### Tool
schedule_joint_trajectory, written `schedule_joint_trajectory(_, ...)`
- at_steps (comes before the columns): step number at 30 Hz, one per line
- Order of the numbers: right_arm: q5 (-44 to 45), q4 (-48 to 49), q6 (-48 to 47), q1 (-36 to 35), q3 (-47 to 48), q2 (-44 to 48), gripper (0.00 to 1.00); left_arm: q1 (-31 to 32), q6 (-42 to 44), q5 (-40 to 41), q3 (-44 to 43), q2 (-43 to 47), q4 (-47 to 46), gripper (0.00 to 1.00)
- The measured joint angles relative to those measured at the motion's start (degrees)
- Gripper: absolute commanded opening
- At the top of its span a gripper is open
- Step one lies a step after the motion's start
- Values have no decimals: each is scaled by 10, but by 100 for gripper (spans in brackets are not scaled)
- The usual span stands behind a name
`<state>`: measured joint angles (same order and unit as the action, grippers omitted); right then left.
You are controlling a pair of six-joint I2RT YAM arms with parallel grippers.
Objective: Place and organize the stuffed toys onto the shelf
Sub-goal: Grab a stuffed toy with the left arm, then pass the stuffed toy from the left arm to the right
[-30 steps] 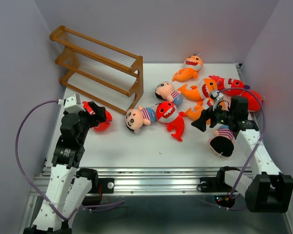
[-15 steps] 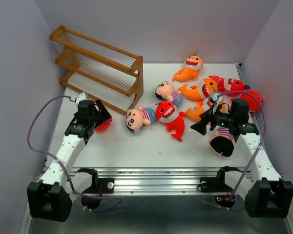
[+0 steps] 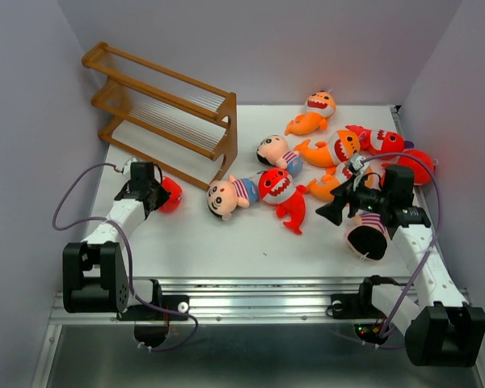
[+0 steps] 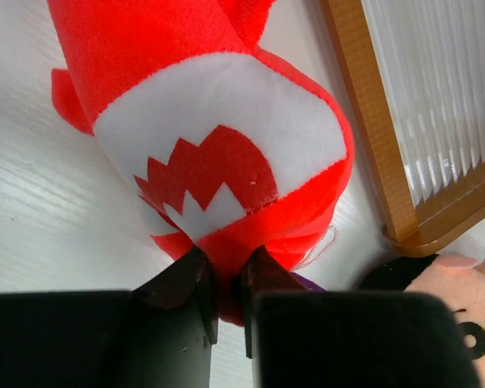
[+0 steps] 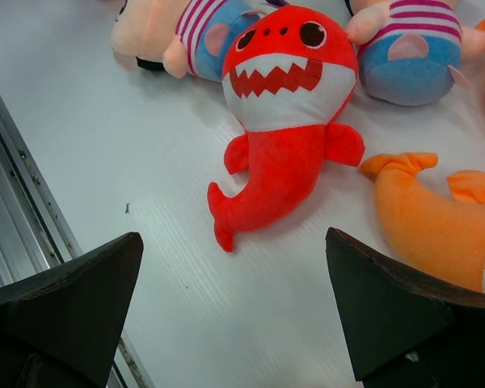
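Left claw (image 4: 223, 279) pinched on the lower edge of red plush shark with white toothy mouth (image 4: 218, 121). Shark lies on white counter (image 3: 194, 242), just beside the front foot of brown wooden three-tier shelf (image 3: 166, 113). Right claw (image 5: 233, 242) spread wide above second red plush shark (image 5: 287, 121), holding nothing.

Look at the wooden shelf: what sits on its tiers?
No toy shows on the shelf, only pale rod slats. Upper tiers cover parts of lower ones, so those strips are unseen. The red shark in the left tool lies outside it.
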<state>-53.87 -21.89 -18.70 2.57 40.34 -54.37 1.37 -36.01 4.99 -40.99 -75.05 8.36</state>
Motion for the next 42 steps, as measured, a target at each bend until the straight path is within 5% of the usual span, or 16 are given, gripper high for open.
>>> schedule_joint_trajectory(7, -6, 0, -5, 0, 0, 20, 100, -8, 0, -33, 10, 20, -8, 0)
schedule_joint_trajectory(12, -28, -17, -28, 0, 1, 25, 100, -5, 12, -102, 47, 137, 13, 0)
schedule_joint_trajectory(22, -92, -264, -193, 0, 194, -80, 100, 43, 7, -279, 87, 417, 37, 0)
schedule_joint_trajectory(27, -104, -339, -211, 0, 271, -101, 100, 82, -14, -367, 86, 480, -1, 0)
schedule_joint_trajectory(31, -103, -347, -142, 0, 308, -110, 100, 173, -34, -398, 85, 446, -60, 0)
schedule_joint_trajectory(38, -103, -382, -52, 0, 421, -167, 100, 478, -11, -293, -17, 260, -97, 0)
schedule_joint_trajectory(42, -102, -396, -7, 0, 445, -173, 100, 566, 27, -226, -97, 147, -99, 0)
